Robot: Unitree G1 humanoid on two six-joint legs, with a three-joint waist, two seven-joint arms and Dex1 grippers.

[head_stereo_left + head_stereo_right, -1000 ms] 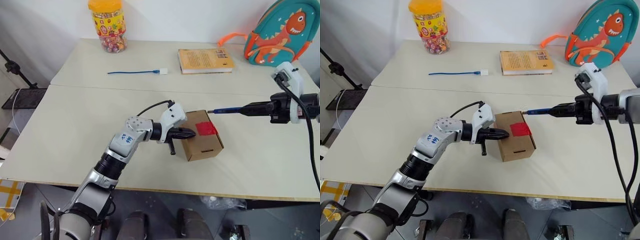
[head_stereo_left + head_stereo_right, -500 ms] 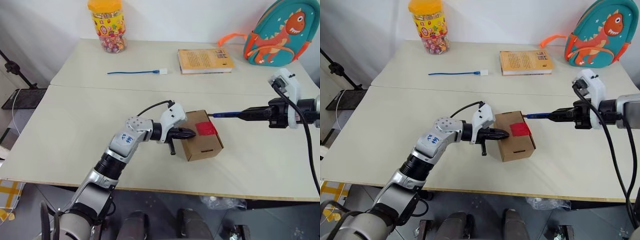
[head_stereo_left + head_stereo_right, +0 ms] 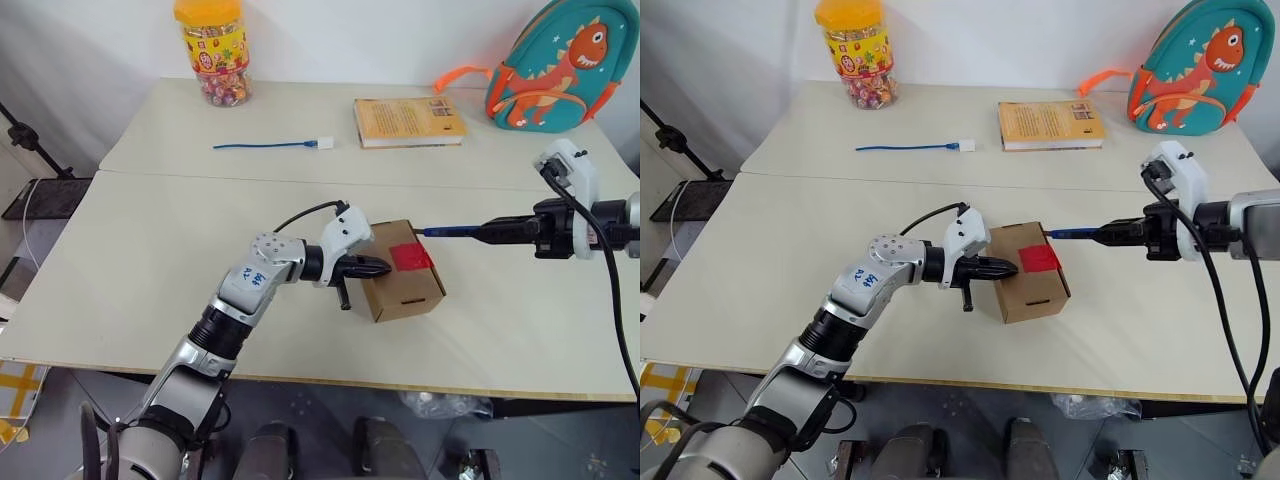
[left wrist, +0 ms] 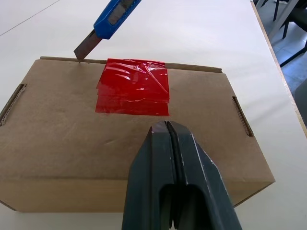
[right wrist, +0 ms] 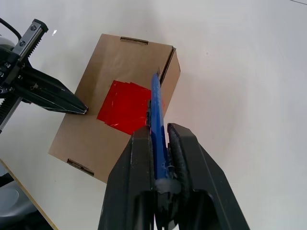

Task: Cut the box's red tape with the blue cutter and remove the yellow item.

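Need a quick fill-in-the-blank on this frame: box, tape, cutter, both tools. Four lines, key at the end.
1. The right tool is shut on the blue ____.
2. The cutter's blade tip meets the box at its far top edge, just beside the ____ tape.
3. The left tool, its fingers ____, presses on the box's top.
4. The box's lid is ____, the tape uncut.

Missing words: cutter; red; shut; closed
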